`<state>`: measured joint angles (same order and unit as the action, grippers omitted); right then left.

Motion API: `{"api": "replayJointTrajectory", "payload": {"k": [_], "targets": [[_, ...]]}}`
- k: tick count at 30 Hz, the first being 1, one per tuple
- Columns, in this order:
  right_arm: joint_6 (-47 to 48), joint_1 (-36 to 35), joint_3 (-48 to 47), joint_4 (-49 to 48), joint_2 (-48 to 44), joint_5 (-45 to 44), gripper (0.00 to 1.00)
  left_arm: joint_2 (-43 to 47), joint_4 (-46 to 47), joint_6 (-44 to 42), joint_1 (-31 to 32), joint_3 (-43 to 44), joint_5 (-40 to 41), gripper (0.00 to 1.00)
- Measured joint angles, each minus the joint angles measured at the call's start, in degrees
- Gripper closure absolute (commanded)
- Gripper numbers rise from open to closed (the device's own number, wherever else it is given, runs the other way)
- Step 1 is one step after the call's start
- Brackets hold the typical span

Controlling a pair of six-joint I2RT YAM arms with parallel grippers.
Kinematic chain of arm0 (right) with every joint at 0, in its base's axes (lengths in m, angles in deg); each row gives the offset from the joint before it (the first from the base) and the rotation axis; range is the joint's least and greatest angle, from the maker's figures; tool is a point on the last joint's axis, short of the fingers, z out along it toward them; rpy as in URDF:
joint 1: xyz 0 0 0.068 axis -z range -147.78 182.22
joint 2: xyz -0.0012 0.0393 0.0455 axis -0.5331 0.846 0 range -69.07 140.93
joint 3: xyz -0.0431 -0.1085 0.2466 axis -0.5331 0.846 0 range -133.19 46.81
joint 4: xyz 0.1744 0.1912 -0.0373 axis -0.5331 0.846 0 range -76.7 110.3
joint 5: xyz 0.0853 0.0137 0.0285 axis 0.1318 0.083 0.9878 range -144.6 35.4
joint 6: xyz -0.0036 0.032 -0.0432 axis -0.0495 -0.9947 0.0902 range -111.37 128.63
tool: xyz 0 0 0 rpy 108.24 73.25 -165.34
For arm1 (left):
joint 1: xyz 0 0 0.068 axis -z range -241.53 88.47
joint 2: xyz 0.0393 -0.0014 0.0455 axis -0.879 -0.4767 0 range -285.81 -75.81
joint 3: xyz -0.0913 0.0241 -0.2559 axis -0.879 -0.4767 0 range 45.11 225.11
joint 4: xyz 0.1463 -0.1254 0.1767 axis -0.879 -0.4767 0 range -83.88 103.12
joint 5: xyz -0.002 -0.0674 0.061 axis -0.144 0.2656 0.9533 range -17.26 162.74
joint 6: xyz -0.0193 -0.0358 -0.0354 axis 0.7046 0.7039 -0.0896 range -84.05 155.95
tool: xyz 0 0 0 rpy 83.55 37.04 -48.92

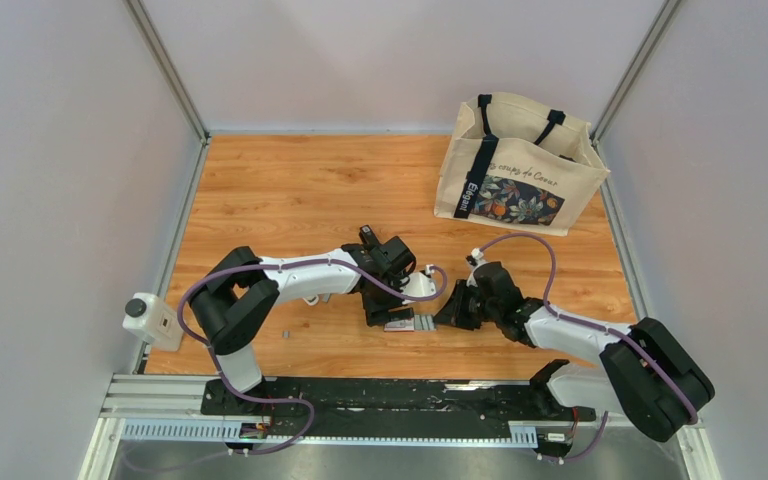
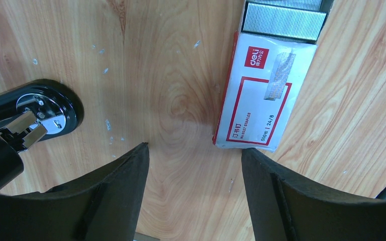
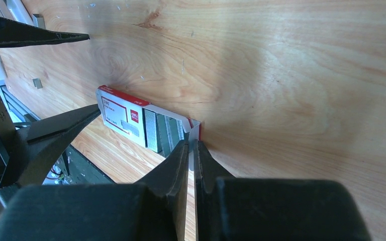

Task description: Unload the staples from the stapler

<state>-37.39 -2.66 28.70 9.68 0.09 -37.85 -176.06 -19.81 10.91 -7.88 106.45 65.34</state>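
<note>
The black stapler [image 2: 30, 110] lies at the left of the left wrist view, its chrome metal end showing. My left gripper [image 2: 195, 148] is open and empty over bare wood, between the stapler and a red-and-white staple box [image 2: 261, 95]. The box's inner tray is pulled out, with rows of silvery staples [image 2: 284, 20] in it. My right gripper [image 3: 192, 143] is shut on the tray's end flap [image 3: 195, 131]. The box [image 3: 123, 113] and the staples [image 3: 156, 131] lie just beyond it. From above, the left gripper [image 1: 385, 310] and the right gripper [image 1: 447, 312] flank the box [image 1: 400, 324].
A small grey metal bit [image 1: 287, 333] lies on the wood left of the grippers and shows in the right wrist view [image 3: 37, 83]. A canvas tote bag [image 1: 520, 165] stands at the back right. A white device [image 1: 150, 318] sits at the left edge.
</note>
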Motion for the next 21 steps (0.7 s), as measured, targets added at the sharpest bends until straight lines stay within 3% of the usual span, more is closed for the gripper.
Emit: {"api": "replayJointTrajectory", "payload": {"k": [10, 13, 15, 21], "targets": [[2.6, -0.22, -1.53, 6.49, -3.28, -3.28, 0.86, 0.52, -0.22, -0.74, -0.72, 0.0, 0.9, 0.2], [3.48, -0.22, -2.25, 8.31, -3.93, -4.15, 0.77, 2.56, -1.29, -1.2, -2.64, -0.11, 0.48, 0.13], [4.0, -0.22, -2.73, 9.4, -4.42, -4.59, 0.72, 5.4, -2.32, -1.53, -5.31, -0.13, -0.09, 0.11], [5.66, -0.2, -5.7, 13.46, -6.78, -6.34, 0.71, 13.7, -4.83, -2.51, -15.04, 1.03, -1.53, 0.09]]}}
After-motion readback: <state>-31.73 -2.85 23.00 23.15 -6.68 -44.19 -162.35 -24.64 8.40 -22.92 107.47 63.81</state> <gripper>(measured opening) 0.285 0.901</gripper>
